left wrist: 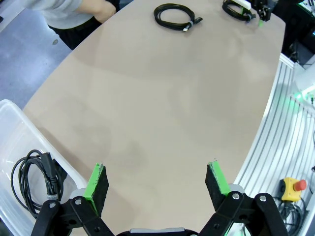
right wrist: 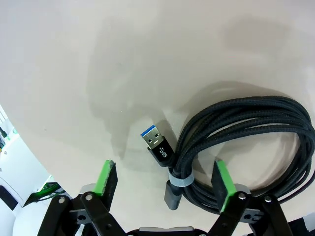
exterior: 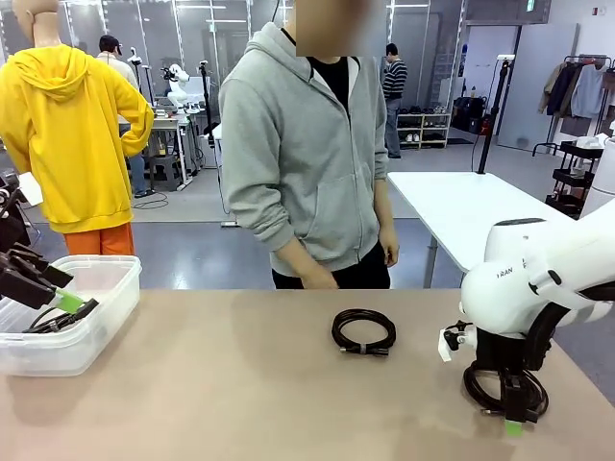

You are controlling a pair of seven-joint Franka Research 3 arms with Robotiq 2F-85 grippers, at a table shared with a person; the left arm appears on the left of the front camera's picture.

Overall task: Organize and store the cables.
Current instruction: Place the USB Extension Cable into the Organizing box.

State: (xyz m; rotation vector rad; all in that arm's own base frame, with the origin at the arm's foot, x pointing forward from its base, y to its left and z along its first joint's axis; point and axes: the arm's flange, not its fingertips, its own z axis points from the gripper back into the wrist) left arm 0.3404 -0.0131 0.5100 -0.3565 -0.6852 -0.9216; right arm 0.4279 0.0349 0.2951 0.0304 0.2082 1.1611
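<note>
While the left gripper (left wrist: 157, 173) (exterior: 71, 304) is held wide open at the edge of the clear bin (exterior: 108, 288) (left wrist: 14, 123), one coiled cable (left wrist: 33, 179) (exterior: 50, 323) is seen lying inside the bin. A second cable (exterior: 363, 332) (left wrist: 174, 16) is laid flat on the table (exterior: 240, 394), well apart from the bin. The third cable (right wrist: 246, 142) (exterior: 485, 392), farthest from the bin, is straddled by the right gripper (right wrist: 165, 179) (exterior: 514, 420). Its pads are spread apart, with the blue USB plug (right wrist: 156, 141) just beyond their tips, and nothing is pinched.
</note>
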